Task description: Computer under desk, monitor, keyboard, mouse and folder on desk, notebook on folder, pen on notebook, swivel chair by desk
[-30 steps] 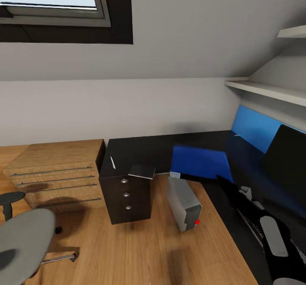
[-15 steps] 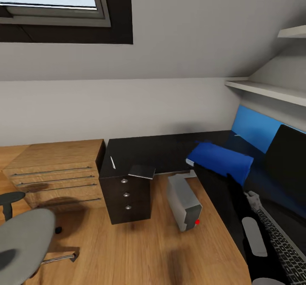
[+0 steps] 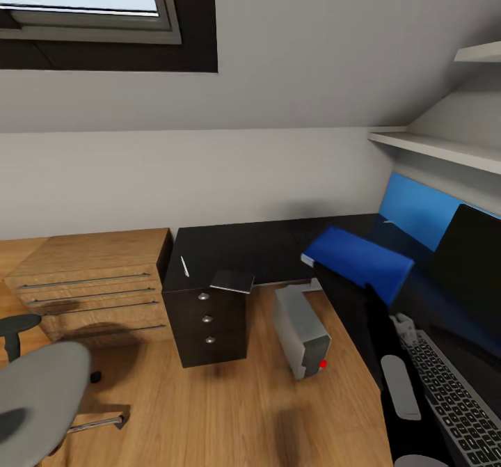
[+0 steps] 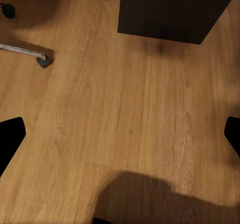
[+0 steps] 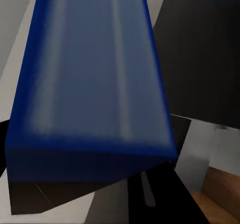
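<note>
Black table [image 3: 264, 244] fills the corner under a sloped ceiling, with the keyboard [image 3: 456, 401] at its near right. Above it, the right pincer [image 3: 372, 287] holds the blue folder [image 3: 358, 258] tilted, its long axis running left-right. The left pincer [image 4: 120, 134] hangs wide over the wood floor [image 4: 125, 114].

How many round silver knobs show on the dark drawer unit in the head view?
3, stacked in a column on the unit's front: top knob, middle knob, bottom knob. No others show; the unit's far sides are hidden.
</note>
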